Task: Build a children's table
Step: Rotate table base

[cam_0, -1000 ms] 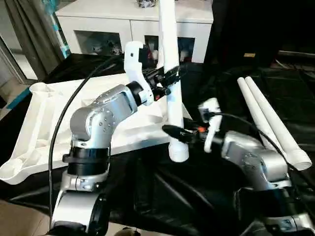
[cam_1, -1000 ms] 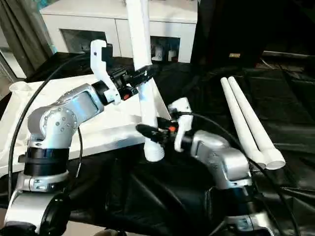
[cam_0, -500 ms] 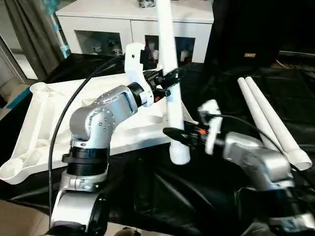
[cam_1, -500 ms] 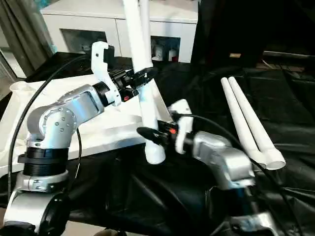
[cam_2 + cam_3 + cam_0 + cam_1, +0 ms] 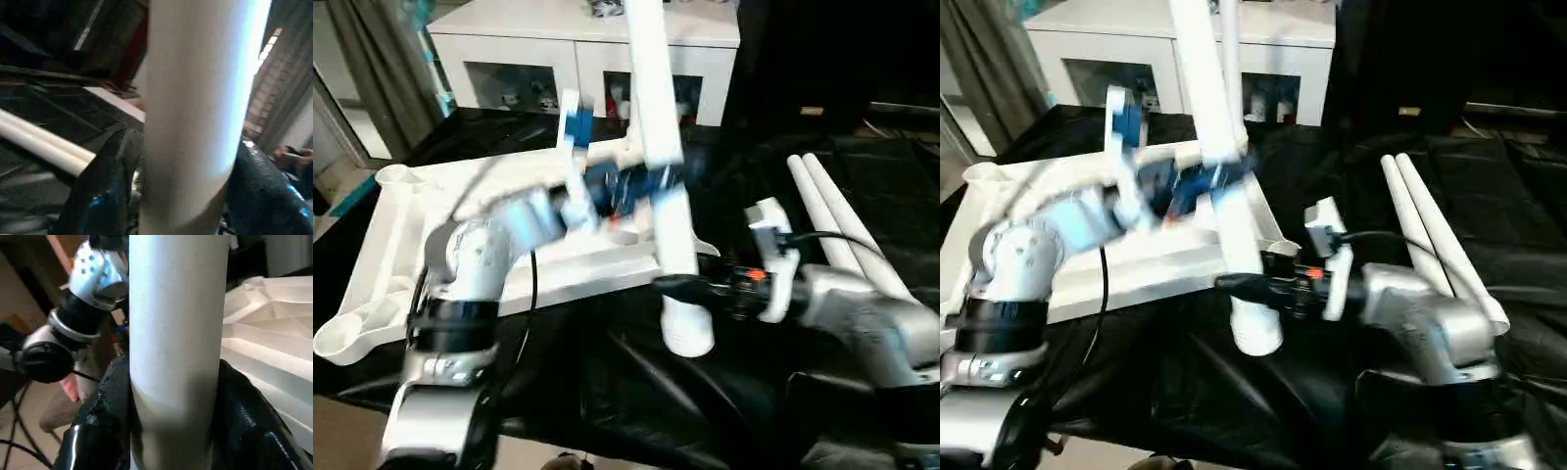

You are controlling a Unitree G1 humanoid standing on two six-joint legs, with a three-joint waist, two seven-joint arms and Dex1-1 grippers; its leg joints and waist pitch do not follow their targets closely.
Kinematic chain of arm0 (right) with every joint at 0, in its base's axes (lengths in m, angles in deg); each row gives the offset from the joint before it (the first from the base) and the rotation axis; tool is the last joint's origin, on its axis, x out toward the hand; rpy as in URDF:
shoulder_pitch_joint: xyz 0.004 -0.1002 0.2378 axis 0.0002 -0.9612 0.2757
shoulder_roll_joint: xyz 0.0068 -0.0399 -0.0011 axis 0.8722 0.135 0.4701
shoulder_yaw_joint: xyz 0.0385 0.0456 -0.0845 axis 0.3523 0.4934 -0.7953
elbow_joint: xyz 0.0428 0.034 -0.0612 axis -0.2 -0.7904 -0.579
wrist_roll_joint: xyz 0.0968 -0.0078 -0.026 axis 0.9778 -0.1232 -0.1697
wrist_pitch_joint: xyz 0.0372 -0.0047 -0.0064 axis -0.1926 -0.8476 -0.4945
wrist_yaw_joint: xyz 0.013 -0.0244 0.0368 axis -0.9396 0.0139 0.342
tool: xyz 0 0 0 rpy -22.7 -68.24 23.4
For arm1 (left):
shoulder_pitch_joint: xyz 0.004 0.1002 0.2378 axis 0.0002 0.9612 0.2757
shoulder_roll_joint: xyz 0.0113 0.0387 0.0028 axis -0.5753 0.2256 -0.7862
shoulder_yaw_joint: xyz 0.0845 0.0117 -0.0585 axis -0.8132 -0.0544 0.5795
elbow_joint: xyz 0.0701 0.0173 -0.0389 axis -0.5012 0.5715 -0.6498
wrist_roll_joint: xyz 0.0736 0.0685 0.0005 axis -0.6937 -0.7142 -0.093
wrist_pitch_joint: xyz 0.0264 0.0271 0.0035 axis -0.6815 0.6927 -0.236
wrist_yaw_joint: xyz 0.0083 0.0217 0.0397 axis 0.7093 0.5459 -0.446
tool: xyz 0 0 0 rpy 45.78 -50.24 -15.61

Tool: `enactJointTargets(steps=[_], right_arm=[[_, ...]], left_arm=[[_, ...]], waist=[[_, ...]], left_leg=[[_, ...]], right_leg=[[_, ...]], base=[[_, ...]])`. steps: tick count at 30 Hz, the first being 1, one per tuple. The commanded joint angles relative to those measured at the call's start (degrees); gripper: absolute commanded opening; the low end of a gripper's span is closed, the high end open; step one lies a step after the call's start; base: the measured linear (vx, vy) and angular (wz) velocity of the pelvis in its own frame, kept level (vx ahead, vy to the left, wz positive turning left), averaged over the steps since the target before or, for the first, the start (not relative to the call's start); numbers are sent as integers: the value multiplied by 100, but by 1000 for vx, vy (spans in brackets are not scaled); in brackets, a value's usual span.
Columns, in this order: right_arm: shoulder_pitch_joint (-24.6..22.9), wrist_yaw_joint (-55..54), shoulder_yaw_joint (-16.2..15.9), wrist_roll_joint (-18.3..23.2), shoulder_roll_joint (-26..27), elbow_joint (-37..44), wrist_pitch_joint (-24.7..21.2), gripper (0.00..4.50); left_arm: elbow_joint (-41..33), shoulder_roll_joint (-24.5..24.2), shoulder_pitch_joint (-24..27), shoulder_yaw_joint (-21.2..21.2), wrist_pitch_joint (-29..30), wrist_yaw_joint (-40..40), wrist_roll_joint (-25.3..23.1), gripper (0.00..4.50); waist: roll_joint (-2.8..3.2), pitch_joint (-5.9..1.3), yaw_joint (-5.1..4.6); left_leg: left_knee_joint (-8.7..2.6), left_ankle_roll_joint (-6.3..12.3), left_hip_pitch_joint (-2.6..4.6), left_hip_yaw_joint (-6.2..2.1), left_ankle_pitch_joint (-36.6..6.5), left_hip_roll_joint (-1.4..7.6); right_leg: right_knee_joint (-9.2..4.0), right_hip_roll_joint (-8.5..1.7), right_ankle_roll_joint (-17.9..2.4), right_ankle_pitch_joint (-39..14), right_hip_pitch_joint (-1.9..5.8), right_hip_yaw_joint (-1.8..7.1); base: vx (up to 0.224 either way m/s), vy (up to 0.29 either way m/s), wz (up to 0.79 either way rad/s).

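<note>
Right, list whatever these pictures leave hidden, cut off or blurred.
- Held leg: its upper end runs off the top edge in both eye views.
- Left gripper: smeared by motion blur in the eye views, so the contact there is unreadable.
- Tabletop: its middle is covered by the left arm.
- Two spare legs: their near ends lie behind the right forearm in the left eye view.

Head cameras look down over both forearms; each wrist camera sits close against the upright leg [image 5: 658,186] they share.
</note>
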Motion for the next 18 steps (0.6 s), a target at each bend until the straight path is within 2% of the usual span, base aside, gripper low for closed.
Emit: enactJointTargets(steps=[1, 2, 3, 8, 10, 13, 14, 18], right_arm=[[21, 93, 83, 99, -44, 162, -29, 186], [21, 98, 82, 100, -43, 164, -29, 186], [24, 88, 75, 110, -47, 169, -30, 186], [25, -75, 40, -45, -48, 163, 84, 185], [89, -314, 48, -170, 3, 55, 90, 255], [152, -525, 58, -226, 79, -9, 43, 262], [214, -995, -43, -596, 205, -105, 155, 290], [341, -1836, -261, -1200, 466, -445, 225, 299]], left_arm=[[160, 28, -63, -26, -97, 45, -5, 228], [253, 79, -100, 21, -136, -3, -16, 228], [358, 123, -144, 84, -139, -23, 1, 208], [389, 113, -157, 129, -176, 21, 52, 188], [417, 128, -184, 127, -339, -208, -130, 187], [422, 173, -219, 132, -504, -456, -309, 185], [388, 243, -261, 135, -629, -813, -501, 184], [153, 260, -299, -30, -710, -1540, -1020, 183]], waist=[[-19, -412, 1], [-26, -414, 2], [-24, -417, 5], [-39, -429, -3], [-46, -429, -6], [-47, -429, -12], [-71, -425, -21], [-53, -422, -54]], left_leg=[[-406, 12, 192, -162, -1393, 288], [-400, 7, 190, -160, -1378, 282], [-396, 3, 189, -157, -1366, 279], [-389, 54, 161, -166, -1210, 275], [-382, 78, 167, -163, -1164, 275], [-385, 36, 177, -164, -1185, 283], [-389, 27, 172, -161, -1183, 279], [-404, -123, 179, -176, -1215, 285]], right_leg=[[-439, -315, -1233, -1309, 234, 213], [-439, -311, -1238, -1273, 236, 212], [-438, -315, -1242, -1256, 239, 214], [-417, -318, -1240, -1154, 265, 206], [-420, -319, -1243, -1160, 257, 207], [-423, -316, -1209, -1195, 248, 208], [-426, -312, -1194, -1215, 251, 208], [-423, -311, -1101, -1319, 231, 210]], base=[[0, 0, 0], [0, 0, 0], [0, 0, 0], [0, 0, 0], [0, 0, 0], [0, 0, 0], [0, 0, 0], [0, 0, 0]])
